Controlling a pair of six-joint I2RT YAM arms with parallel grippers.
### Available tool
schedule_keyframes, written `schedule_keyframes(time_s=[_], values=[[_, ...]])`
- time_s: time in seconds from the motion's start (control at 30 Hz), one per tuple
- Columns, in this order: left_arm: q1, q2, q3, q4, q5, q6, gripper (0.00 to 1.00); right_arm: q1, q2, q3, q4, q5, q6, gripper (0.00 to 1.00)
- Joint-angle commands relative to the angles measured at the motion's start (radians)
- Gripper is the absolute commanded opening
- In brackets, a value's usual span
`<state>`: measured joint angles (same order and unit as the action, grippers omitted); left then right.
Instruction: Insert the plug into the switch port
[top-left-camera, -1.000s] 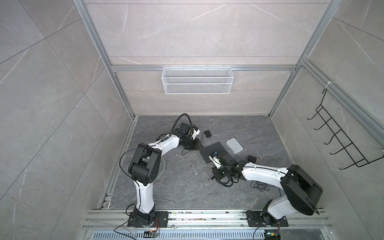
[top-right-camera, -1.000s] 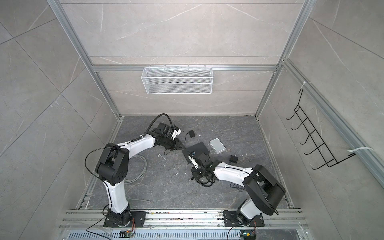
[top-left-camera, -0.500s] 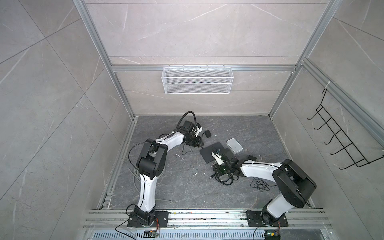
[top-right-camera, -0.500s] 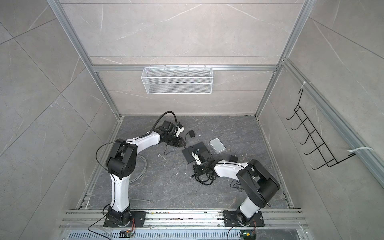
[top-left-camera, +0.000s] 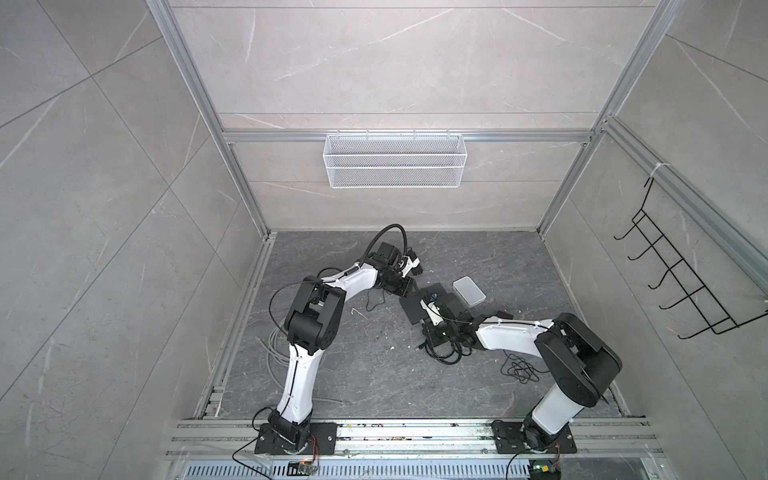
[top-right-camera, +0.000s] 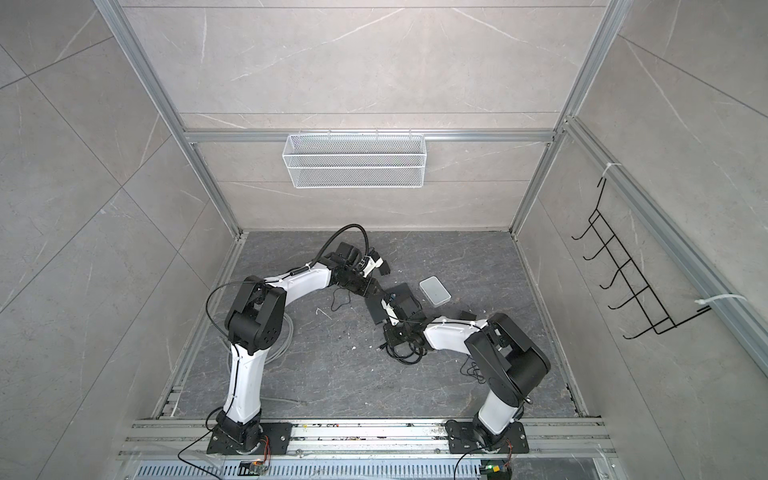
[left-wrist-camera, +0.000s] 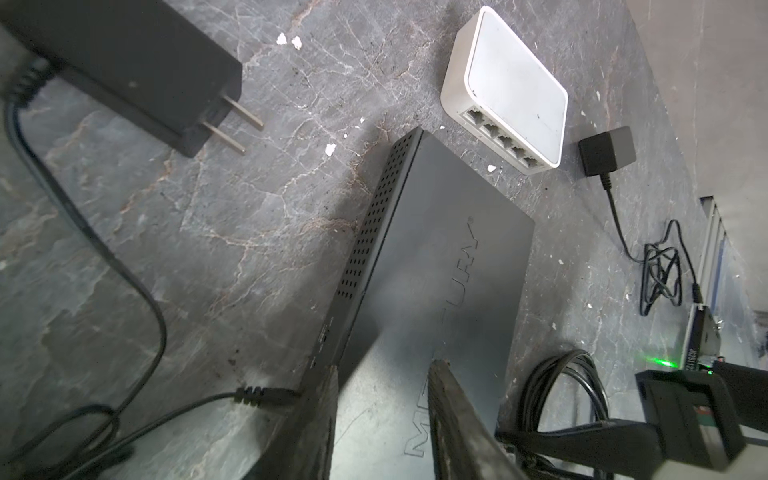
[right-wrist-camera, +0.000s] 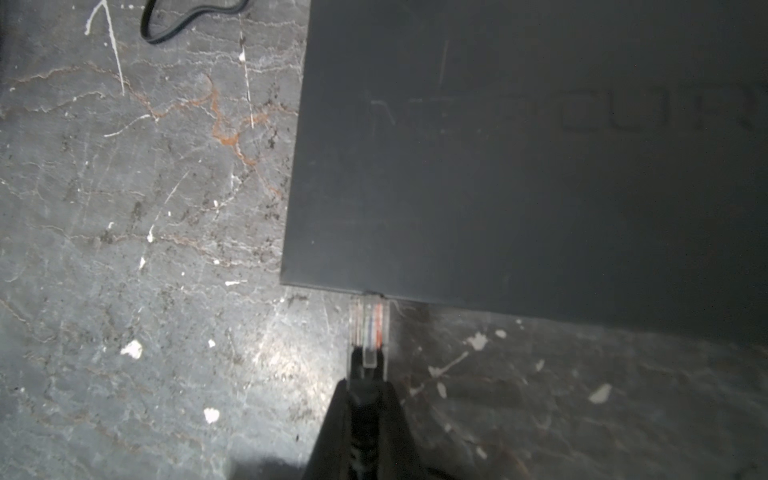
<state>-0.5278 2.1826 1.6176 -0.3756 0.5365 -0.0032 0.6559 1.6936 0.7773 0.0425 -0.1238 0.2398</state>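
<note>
The grey stone floor (top-left-camera: 353, 374) carried the black network switch (left-wrist-camera: 436, 270), lying flat. The left gripper (left-wrist-camera: 382, 368) stood with jaws spread over one corner of the switch; contact could not be confirmed. The right gripper (right-wrist-camera: 365, 390) pinched the clear RJ45 plug (right-wrist-camera: 369, 328) by its rear. The plug's long axis ran straight ahead of that gripper, square to the switch's front edge, with the tip touching the edge. The port itself was hidden.
</note>
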Motion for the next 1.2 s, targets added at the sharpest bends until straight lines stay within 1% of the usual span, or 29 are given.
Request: schedule_keyframes(time_s=[0.0, 0.1, 0.23, 0.4, 0.53, 0.63, 0.7, 0.77, 0.9, 1.0, 1.07, 1.17], values=[[-0.003, 0.025, 0.039, -0.073, 0.012, 0.065, 0.4, -0.004, 0.044, 0.009, -0.083, 0.007, -0.005, 0.04], [-0.004, 0.032, 0.047, -0.113, -0.004, 0.096, 0.4, -0.004, 0.027, 0.01, -0.127, -0.012, 0.004, 0.04], [-0.006, 0.044, 0.058, -0.156, -0.053, 0.126, 0.41, -0.004, 0.02, 0.005, -0.178, -0.005, 0.003, 0.04], [-0.01, 0.06, 0.087, -0.221, -0.056, 0.164, 0.42, -0.004, 0.071, 0.043, -0.226, -0.008, 0.0, 0.04], [-0.021, 0.071, 0.102, -0.252, -0.032, 0.183, 0.43, -0.003, 0.075, 0.064, -0.288, 0.006, 0.018, 0.04], [-0.027, 0.08, 0.116, -0.272, -0.059, 0.184, 0.43, -0.002, 0.057, 0.078, -0.359, 0.005, 0.024, 0.04], [-0.025, 0.08, 0.128, -0.278, -0.08, 0.162, 0.43, -0.003, 0.021, 0.054, -0.344, -0.001, 0.037, 0.04], [-0.021, 0.06, 0.135, -0.275, -0.081, 0.109, 0.43, -0.003, -0.005, 0.045, -0.319, -0.009, 0.037, 0.05], [-0.003, -0.044, 0.105, -0.242, -0.013, -0.014, 0.43, -0.004, -0.047, 0.052, -0.273, -0.03, 0.014, 0.04], [0.0, -0.145, 0.012, -0.172, 0.062, -0.133, 0.43, -0.006, -0.095, 0.041, -0.231, -0.067, -0.004, 0.04], [0.0, -0.204, -0.073, -0.116, 0.151, -0.213, 0.43, -0.011, -0.13, 0.026, -0.207, -0.099, -0.015, 0.04], [-0.002, -0.254, -0.185, -0.04, 0.275, -0.31, 0.42, -0.02, -0.162, 0.014, -0.192, -0.132, -0.033, 0.04]])
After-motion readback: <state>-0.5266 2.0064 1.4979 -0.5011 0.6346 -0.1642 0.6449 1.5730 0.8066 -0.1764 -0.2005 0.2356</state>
